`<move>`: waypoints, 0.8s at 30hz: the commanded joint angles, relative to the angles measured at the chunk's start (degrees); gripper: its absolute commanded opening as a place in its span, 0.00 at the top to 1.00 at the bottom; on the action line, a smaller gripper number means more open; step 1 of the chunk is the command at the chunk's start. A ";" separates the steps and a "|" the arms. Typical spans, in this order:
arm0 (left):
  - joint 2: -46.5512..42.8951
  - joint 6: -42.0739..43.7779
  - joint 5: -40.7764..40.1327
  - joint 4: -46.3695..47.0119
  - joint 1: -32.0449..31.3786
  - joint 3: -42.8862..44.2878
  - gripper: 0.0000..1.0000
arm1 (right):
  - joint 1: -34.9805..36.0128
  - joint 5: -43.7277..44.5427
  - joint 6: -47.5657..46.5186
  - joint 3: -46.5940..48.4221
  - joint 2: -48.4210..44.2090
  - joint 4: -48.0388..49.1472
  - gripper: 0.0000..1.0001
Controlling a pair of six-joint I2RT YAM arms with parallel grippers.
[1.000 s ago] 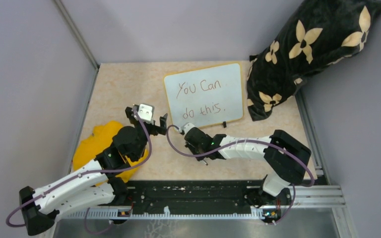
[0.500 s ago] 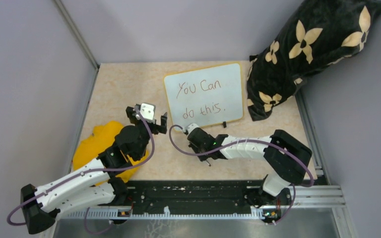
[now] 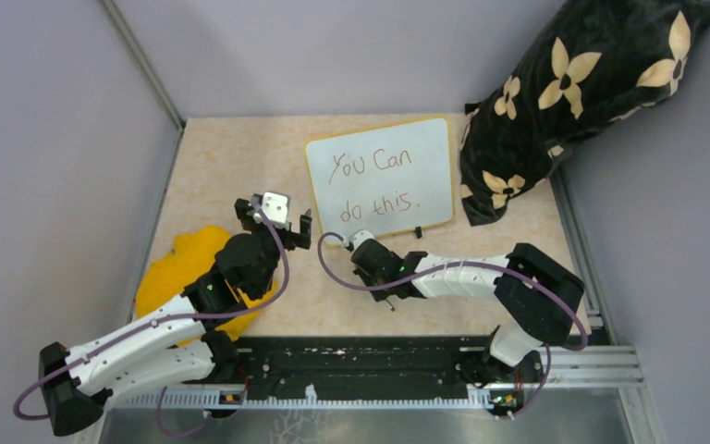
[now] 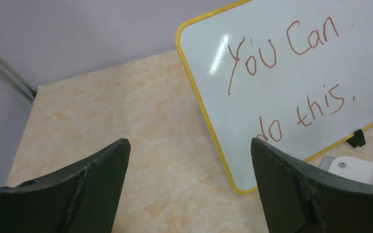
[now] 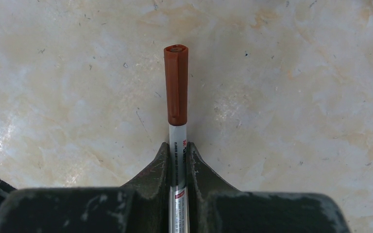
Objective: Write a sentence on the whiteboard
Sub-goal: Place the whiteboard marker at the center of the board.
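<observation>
The whiteboard (image 3: pixel 430 139) stands on its feet at the back of the table (image 3: pixel 231 157), facing the arms, the sentence (image 3: pixel 375 184) "You can do this." apparently complete. The right gripper (image 5: pixel 177 148) clamps a capped red-brown marker (image 5: pixel 177 85) low over the marble top, likely because writing is done. The left gripper (image 4: pixel 189 143) gapes empty near the board.

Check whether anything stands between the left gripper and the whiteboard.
Nothing visible does. Only bare table lies between the open left gripper and the whiteboard. A white part of the right arm sits aside, by the board's lower edge.
</observation>
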 commanded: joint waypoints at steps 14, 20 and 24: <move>0.08 1.02 -0.65 1.55 -0.06 -0.54 0.01 | -0.51 3.04 1.68 -1.51 -1.90 -0.84 0.84; 0.31 0.94 -0.46 1.66 -0.06 -0.50 0.01 | -0.51 2.96 1.76 -1.68 -1.78 -0.51 0.81; 0.38 0.97 -0.41 1.63 -0.04 -0.49 0.01 | -0.51 2.85 1.75 -1.77 -1.62 -0.44 0.80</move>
